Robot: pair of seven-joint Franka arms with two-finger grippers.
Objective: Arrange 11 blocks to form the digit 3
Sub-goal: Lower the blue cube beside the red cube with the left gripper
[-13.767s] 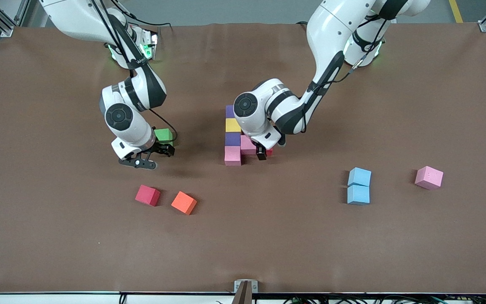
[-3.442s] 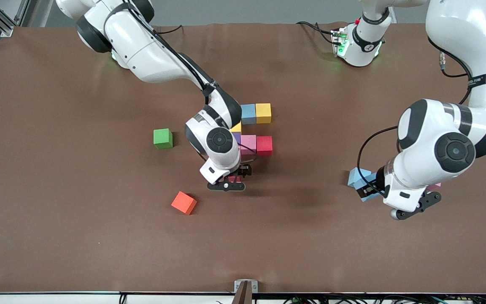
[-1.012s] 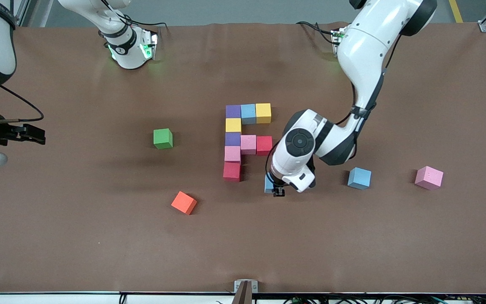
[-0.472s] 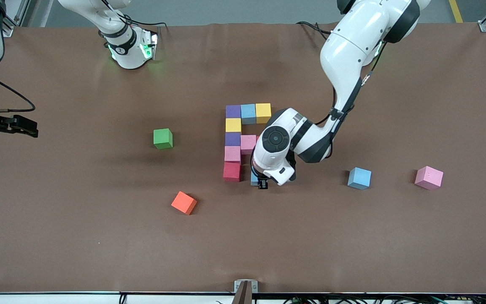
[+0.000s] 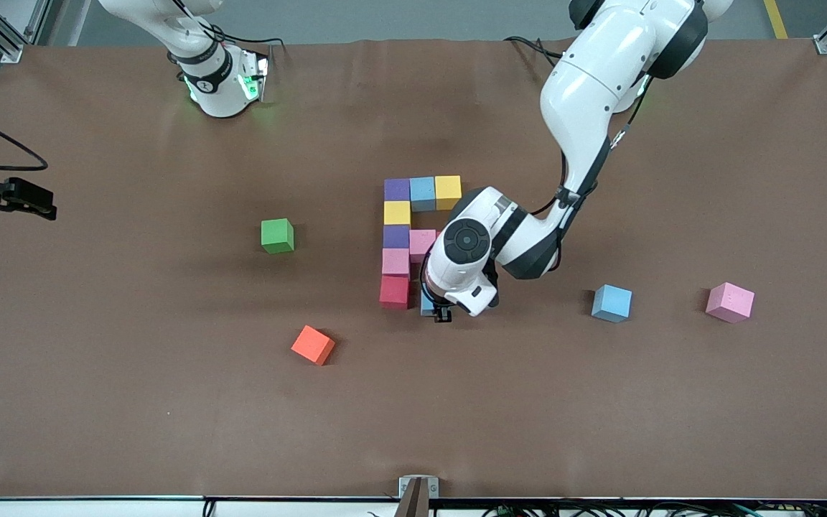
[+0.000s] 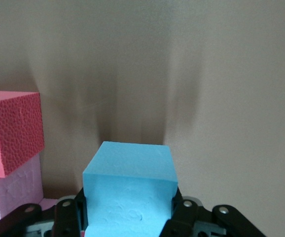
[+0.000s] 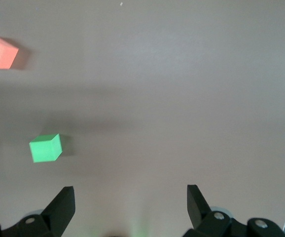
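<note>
— So, starting nearest the front camera, what lay on the tabletop [image 5: 169, 431]?

— The orange cube [image 5: 313, 345] came first, alone. Farther back, the left claw [image 5: 436, 313] was clamped on a light blue block [image 6: 130, 190], low beside the red block [image 5: 394, 291] that ended the digit 3 [image 5: 413, 230]. Whether that block touched the tabletop, I couldn't quite tell.

— And toward the left arm's end?

— A loose light blue block [image 5: 611, 302] and a loose pink block [image 5: 730, 301], well apart from each other.

— The figure itself?

— From the red block the column ran away from the camera: pink, purple, yellow, purple, all touching. A pink block [image 5: 422, 243] branched off mid-column; a light blue and a yellow block [image 5: 448, 191] formed the farthest row.

— The other arm?

— The right claw [image 7: 130, 207] waited spread wide, empty, high over the right arm's end of the tabletop. The green cube [image 5: 277, 235] sat apart.
</note>
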